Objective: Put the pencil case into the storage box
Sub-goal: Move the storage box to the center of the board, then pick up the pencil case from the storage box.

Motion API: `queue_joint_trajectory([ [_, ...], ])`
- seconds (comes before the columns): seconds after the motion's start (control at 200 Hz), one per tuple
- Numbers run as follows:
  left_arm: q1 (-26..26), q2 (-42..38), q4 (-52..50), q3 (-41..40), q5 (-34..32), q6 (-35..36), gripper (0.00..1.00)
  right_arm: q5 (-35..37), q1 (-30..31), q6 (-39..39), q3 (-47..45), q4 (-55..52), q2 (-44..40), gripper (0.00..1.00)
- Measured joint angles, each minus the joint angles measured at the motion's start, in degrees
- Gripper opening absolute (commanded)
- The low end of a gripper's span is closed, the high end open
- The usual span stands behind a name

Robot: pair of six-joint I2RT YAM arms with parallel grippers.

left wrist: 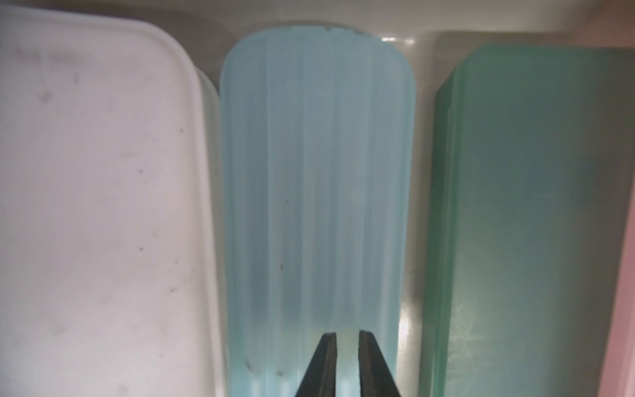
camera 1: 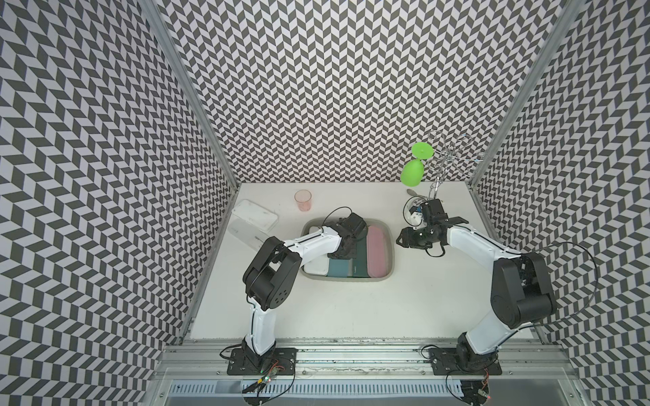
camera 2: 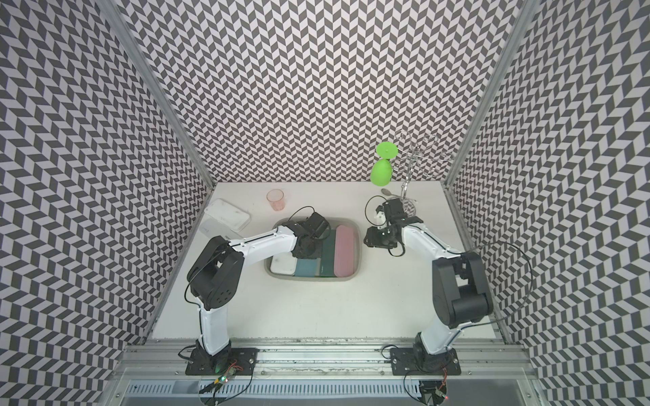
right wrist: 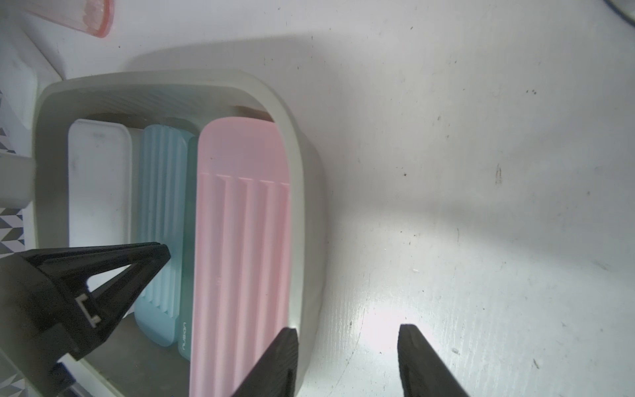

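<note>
We list, largest first: table (camera 1: 351, 313), white, bearing all; box (camera 1: 351, 279), mid-table, holding four cases side by side, long axes running from the robot's side toward the back wall: white case (left wrist: 96, 206), blue case (left wrist: 316, 172), green case (camera 1: 359, 263), pink case (camera 1: 378, 251); left gripper (left wrist: 347, 338), closed and empty, right over the blue case and pointing along its length, so we judge this arm the nearer; right gripper (right wrist: 347, 330), half open, empty, over bare table just beside the box's right rim
</note>
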Motion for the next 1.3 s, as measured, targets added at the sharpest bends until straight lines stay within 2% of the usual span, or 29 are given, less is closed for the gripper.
queue_joint_trajectory([
  [0.205,0.1,0.2,-3.4,1.7,-0.3,0.0,0.18,0.0,0.0,-0.2,0.0,-0.2,0.2,0.51],
  [0.546,-3.4,5.2,-7.9,15.2,-0.5,0.2,0.18,0.0,0.0,-0.2,0.0,-0.2,0.2,0.51],
  [0.866,-4.5,8.4,-6.4,14.8,0.8,0.2,0.18,-0.1,1.1,0.1,0.0,-0.2,0.2,0.51],
  [1.177,-5.4,9.6,-6.4,17.6,3.0,0.4,0.18,-0.6,5.3,0.2,1.1,-0.1,1.6,0.52],
  [1.302,-5.8,9.6,-6.6,18.2,3.5,0.3,0.25,-1.2,6.1,0.4,1.1,0.0,1.8,0.51],
])
